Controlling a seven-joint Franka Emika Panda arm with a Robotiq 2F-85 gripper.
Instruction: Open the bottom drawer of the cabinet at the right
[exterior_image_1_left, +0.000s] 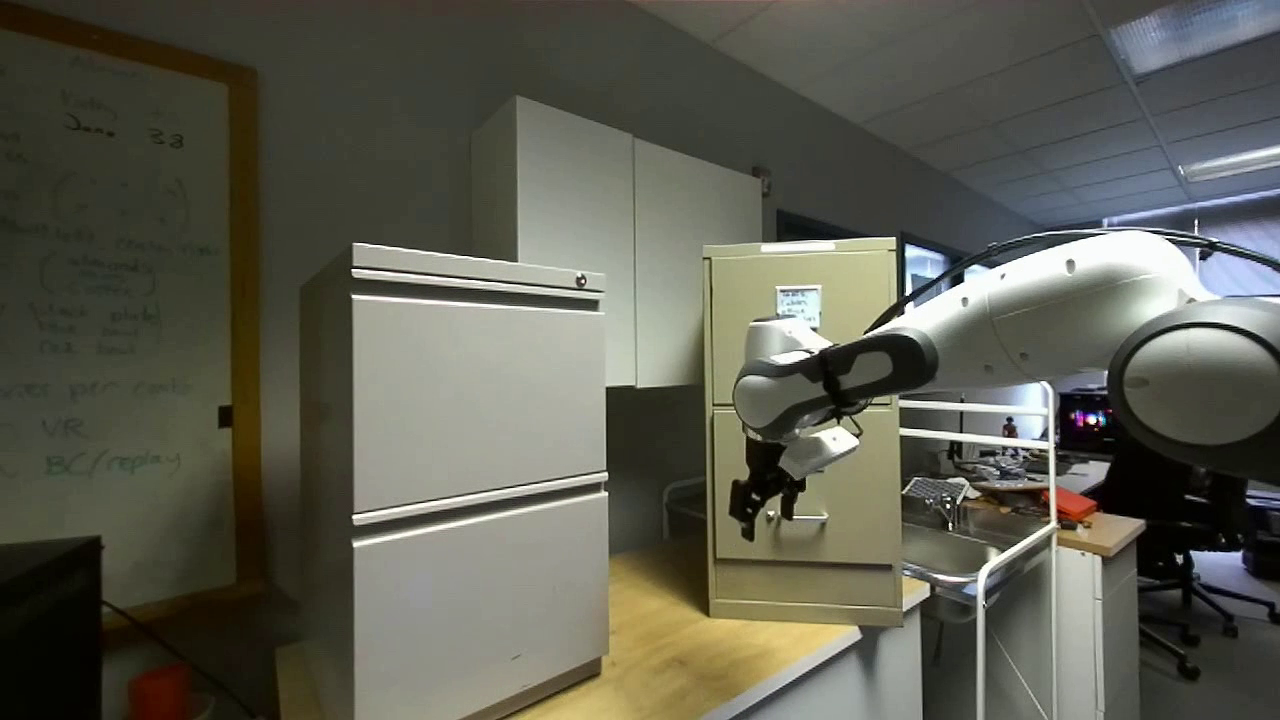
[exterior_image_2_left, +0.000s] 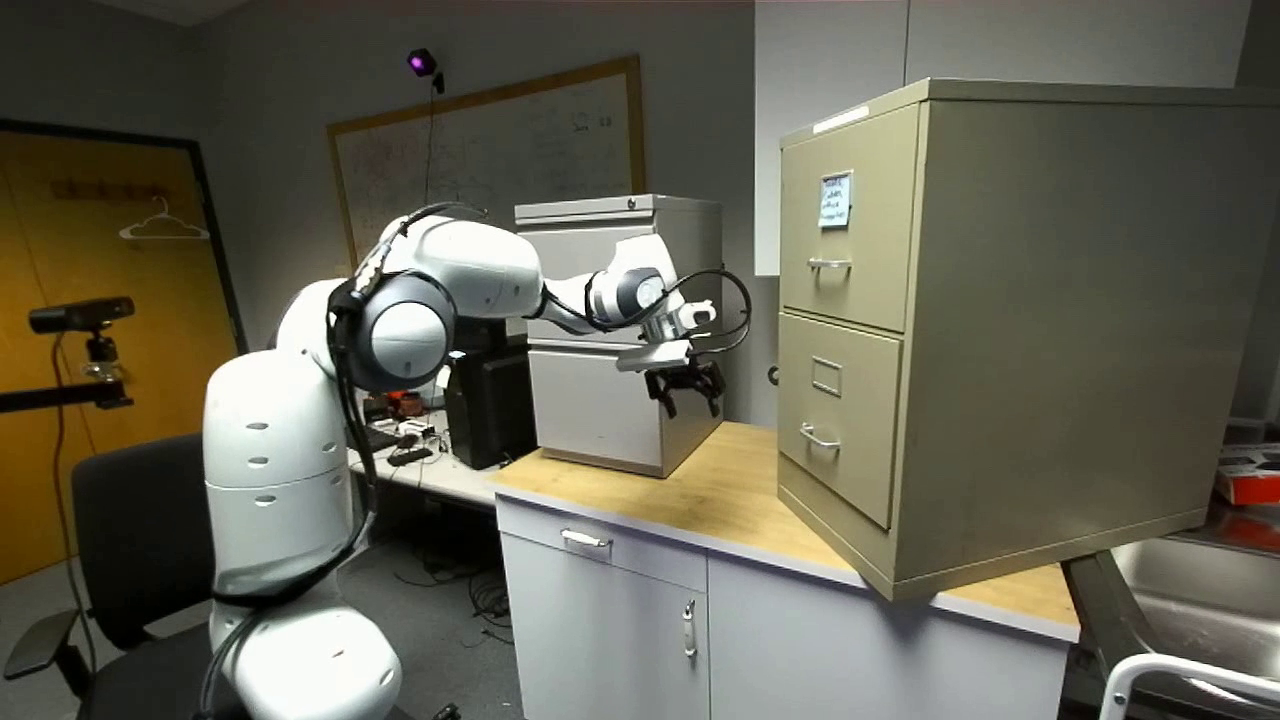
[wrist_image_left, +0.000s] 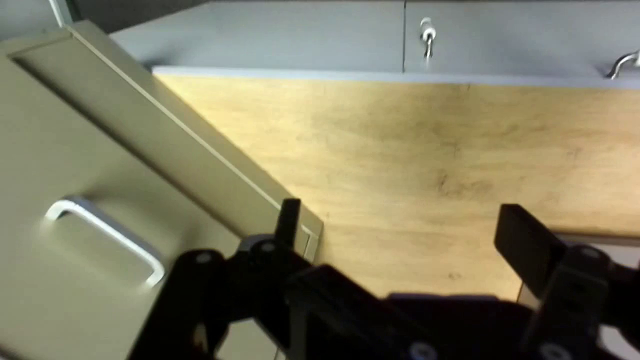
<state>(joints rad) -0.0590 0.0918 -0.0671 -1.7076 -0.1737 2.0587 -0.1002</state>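
The cabinet (exterior_image_1_left: 806, 608) is cream metal and stands on the counter; its side shows broadly in an exterior view (exterior_image_2_left: 1060, 330). Its bottom drawer (exterior_image_1_left: 860, 480) (exterior_image_2_left: 862, 470) looks flush and shut. The drawer front (wrist_image_left: 30, 150) and its silver bar handle (wrist_image_left: 107, 232) show at the left of the wrist view. The handle also shows in both exterior views (exterior_image_1_left: 808, 517) (exterior_image_2_left: 820, 437). My gripper (wrist_image_left: 400, 212) is open, with only wood counter seen between its fingers. It points down in front of the drawer, apart from the handle, in both exterior views (exterior_image_1_left: 768, 522) (exterior_image_2_left: 693, 408).
A light-grey two-section cabinet (exterior_image_1_left: 480, 390) (exterior_image_2_left: 600, 400) stands on the same wooden counter (exterior_image_1_left: 660, 620) (exterior_image_2_left: 730, 480), beside the cream one. Counter doors with handles (exterior_image_2_left: 630, 600) are below. A sink (exterior_image_1_left: 940, 550) and white rail (exterior_image_1_left: 1052, 450) are beyond the cream cabinet.
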